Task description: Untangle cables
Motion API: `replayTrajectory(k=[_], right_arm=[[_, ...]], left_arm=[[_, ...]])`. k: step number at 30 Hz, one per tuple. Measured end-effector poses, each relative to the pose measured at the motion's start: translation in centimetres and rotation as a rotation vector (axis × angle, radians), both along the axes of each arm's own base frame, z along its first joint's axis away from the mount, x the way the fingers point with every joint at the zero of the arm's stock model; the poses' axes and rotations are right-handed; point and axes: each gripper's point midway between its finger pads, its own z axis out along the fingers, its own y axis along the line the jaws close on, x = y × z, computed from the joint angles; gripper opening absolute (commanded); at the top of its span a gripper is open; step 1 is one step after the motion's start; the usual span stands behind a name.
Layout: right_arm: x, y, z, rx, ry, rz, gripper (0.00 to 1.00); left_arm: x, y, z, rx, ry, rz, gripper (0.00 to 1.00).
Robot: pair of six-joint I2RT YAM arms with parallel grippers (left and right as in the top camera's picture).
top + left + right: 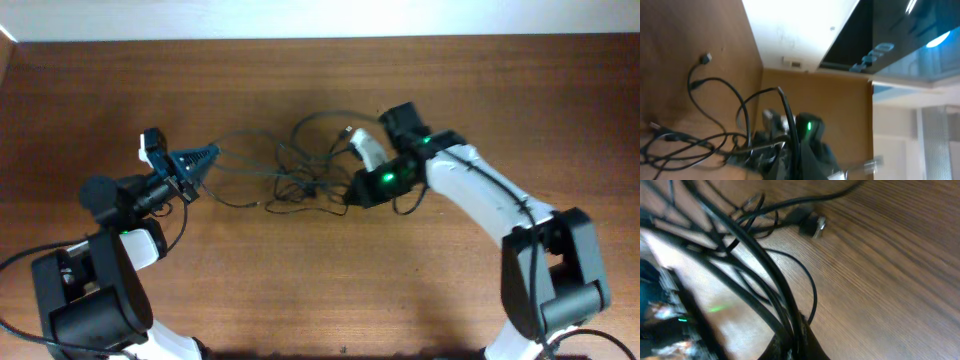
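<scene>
While the left gripper (207,154) and right gripper (352,193) each clench the cables (297,184), pulling apart hard could cinch the tangle between them tighter instead of loosening it.

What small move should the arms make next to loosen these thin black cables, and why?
Probably the right arm's fingers should pull slightly away from the left arm's fingers. Each seems to pinch strands of the thin black cables, and the tangle lies bunched between them on the brown wooden table, so a gentle stretch may show which loops cross.
</scene>
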Motion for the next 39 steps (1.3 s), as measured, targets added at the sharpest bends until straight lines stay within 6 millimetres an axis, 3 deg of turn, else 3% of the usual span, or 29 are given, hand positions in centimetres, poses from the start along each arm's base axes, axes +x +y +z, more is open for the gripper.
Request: replayTrajectory(k=[1, 2, 3, 4, 6, 8, 11, 12, 14, 15, 17, 18, 19, 21, 23, 25, 28, 30, 31, 33, 34, 35, 37, 38, 39], right_arm=[[0.2, -5.0, -1.9, -0.130, 0.072, -0.127, 0.04], [-0.9, -12.5, -5.3, -0.281, 0.212, -0.304, 0.04], [-2.1, -17.4, -7.2, -0.345, 0.333, -0.445, 0.04], [-2.6, -21.4, -7.2, -0.400, 0.378, -0.574, 0.04], [-3.0, -25.5, -7.2, -0.446, 0.407, -0.717, 0.04], [-3.6, -28.3, -6.9, -0.439, 0.431, -0.827, 0.05], [-3.0, -28.4, -5.0, -0.417, 0.370, -0.844, 0.08], [-2.5, -27.6, -3.9, -0.408, 0.330, -0.827, 0.11], [-1.9, -26.2, -1.8, -0.398, 0.255, -0.799, 0.22], [-1.5, -25.0, 0.2, -0.383, 0.182, -0.772, 0.22], [-1.7, -23.6, 3.5, -0.362, 0.083, -0.750, 0.30], [-2.0, -23.2, 5.5, -0.345, 0.025, -0.751, 0.40], [-2.6, -22.9, 9.1, -0.313, -0.093, -0.772, 0.48], [-3.6, -22.6, 12.1, -0.290, -0.197, -0.785, 0.55], [-4.6, -22.4, 14.8, -0.268, -0.301, -0.795, 0.60], [-5.5, -22.2, 16.8, -0.251, -0.382, -0.806, 0.60], [-5.8, -22.1, 17.4, -0.247, -0.408, -0.808, 0.61], [-5.4, -22.2, 16.7, -0.252, -0.382, -0.805, 0.64], [-5.3, -22.2, 16.4, -0.254, -0.368, -0.803, 0.66], [-4.9, -22.0, 15.5, -0.246, -0.323, -0.790, 0.69], [-4.8, -21.7, 14.9, -0.236, -0.292, -0.781, 0.70], [-4.5, -21.4, 14.3, -0.222, -0.262, -0.769, 0.71], [-4.0, -20.5, 13.1, -0.202, -0.207, -0.735, 0.71], [-3.6, -19.5, 12.2, -0.192, -0.169, -0.695, 0.71], [-3.5, -19.0, 11.9, -0.192, -0.160, -0.676, 0.71]], left_arm=[[1.0, 2.2, 0.7, 0.023, -0.056, 0.107, 0.00], [2.1, 6.6, 1.9, 0.047, -0.110, 0.266, 0.00], [2.7, 11.0, 3.2, 0.074, -0.163, 0.424, 0.00], [2.7, 12.9, 4.0, 0.100, -0.211, 0.501, 0.00], [2.8, 13.1, 5.1, 0.144, -0.292, 0.533, 0.00], [2.8, 12.9, 5.4, 0.166, -0.322, 0.534, 0.00], [3.2, 10.0, 5.3, 0.178, -0.342, 0.448, 0.00], [3.5, 7.9, 5.3, 0.174, -0.349, 0.392, 0.06], [3.9, 3.4, 5.3, 0.168, -0.371, 0.281, 0.18], [3.9, -0.4, 5.3, 0.175, -0.408, 0.191, 0.18], [3.7, -5.7, 4.9, 0.178, -0.431, 0.076, 0.13], [3.6, -8.2, 4.3, 0.178, -0.413, 0.025, 0.12], [3.5, -11.2, 3.3, 0.193, -0.388, -0.027, 0.04], [4.1, -14.6, -0.2, 0.266, -0.244, -0.056, 0.00], [3.1, -18.5, -3.9, 0.385, -0.137, -0.106, 0.00], [0.6, -22.6, -7.6, 0.599, -0.092, -0.182, 0.00], [-4.5, -26.7, -10.1, 0.911, -0.167, -0.345, 0.00], [-8.8, -28.0, -10.1, 1.105, -0.252, -0.475, 0.06], [-10.6, -28.0, -9.0, 1.176, -0.298, -0.528, 0.09], [-12.5, -27.7, -5.2, 1.235, -0.405, -0.548, 0.23], [-12.7, -27.1, -2.5, 1.258, -0.471, -0.506, 0.61], [-12.6, -26.0, 0.3, 1.274, -0.522, -0.433, 0.79], [-12.3, -22.9, 3.9, 1.336, -0.565, -0.290, 0.82], [-12.2, -19.8, 6.2, 1.389, -0.556, -0.151, 0.82], [-12.0, -18.2, 7.4, 1.406, -0.545, -0.069, 0.86]])
